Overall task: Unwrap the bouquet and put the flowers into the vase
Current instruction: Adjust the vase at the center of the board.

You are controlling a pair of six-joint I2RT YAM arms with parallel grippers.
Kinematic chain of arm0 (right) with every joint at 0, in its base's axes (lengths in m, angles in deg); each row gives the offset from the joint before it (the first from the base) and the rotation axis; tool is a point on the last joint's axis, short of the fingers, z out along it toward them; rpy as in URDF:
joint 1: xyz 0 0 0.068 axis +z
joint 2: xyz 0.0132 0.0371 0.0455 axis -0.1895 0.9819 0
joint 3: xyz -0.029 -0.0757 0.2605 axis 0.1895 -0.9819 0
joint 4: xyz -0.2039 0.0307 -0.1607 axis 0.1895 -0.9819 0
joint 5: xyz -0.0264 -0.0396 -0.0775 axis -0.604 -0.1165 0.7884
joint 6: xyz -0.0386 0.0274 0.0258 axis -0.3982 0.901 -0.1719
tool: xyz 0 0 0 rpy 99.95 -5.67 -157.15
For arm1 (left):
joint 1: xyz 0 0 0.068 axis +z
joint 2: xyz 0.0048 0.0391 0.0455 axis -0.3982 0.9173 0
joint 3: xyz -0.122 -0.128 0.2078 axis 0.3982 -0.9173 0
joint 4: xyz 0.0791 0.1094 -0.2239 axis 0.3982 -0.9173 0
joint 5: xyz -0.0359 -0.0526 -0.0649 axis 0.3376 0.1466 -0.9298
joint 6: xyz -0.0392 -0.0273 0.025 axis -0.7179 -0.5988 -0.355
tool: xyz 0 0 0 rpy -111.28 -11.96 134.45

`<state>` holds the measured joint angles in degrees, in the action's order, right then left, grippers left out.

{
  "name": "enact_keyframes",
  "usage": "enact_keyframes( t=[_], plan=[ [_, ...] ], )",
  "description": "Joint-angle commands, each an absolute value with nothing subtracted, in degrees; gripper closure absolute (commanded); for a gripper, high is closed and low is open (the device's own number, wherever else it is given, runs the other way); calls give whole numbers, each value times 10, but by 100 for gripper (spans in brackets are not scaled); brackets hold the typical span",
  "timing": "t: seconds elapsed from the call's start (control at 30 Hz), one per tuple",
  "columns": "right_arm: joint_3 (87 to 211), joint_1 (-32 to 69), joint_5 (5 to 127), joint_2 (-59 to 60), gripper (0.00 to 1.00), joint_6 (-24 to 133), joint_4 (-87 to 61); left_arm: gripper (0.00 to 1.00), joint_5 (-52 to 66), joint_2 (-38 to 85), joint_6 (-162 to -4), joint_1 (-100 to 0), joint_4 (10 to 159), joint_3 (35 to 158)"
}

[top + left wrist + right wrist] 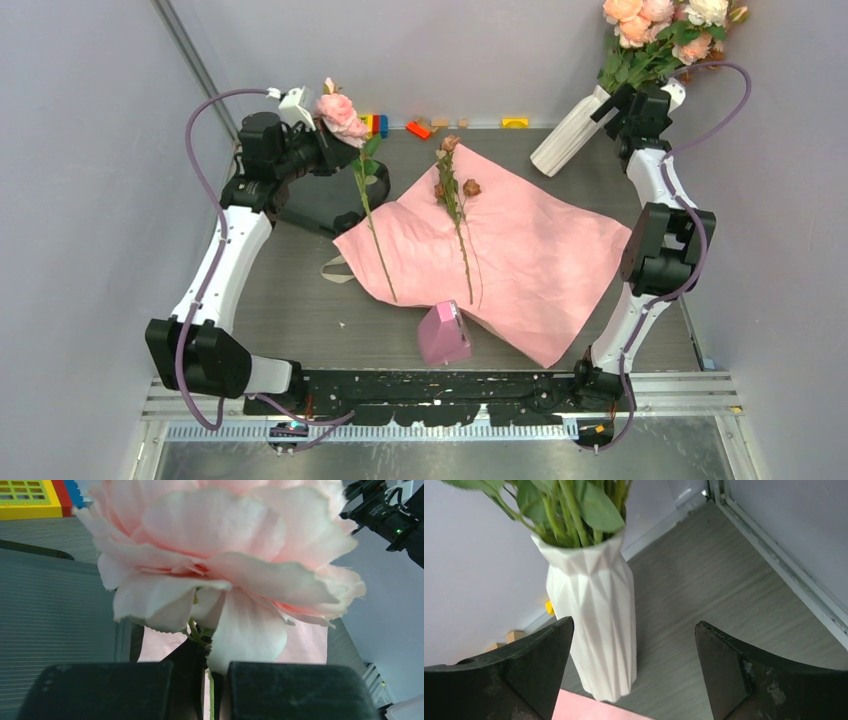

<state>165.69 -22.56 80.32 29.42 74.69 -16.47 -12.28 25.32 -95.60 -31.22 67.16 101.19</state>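
The paper (540, 260) lies spread, so we are filling the vase (591, 610) at the bench's (300, 320) right rear. Our left fingers (100, 690) pinch a pink rose (338, 112) by its stem, aloft at the left rear. Our right fingers (514, 675) stand wide near the vase. Next, we judge, the rose must cross to the vase's neck.

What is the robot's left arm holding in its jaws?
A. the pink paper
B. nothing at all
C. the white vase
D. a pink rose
D: in the left wrist view, the left jaws are closed on the stem just under the head of the pink rose.
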Motion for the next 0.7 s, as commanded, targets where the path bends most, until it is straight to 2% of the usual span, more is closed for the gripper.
enact_keyframes(
  t=[0.0,0.23,0.67],
  plan=[
    [1728,-236,754,319,4,730,-86,100,-119,265,-936,-306,680,1015],
    [1780,-241,693,364,3,733,-78,100,-125,280,-944,-299,687,1009],
    [1899,-241,700,455,4,710,-159,100,-129,278,-948,-294,694,998]
  ],
)
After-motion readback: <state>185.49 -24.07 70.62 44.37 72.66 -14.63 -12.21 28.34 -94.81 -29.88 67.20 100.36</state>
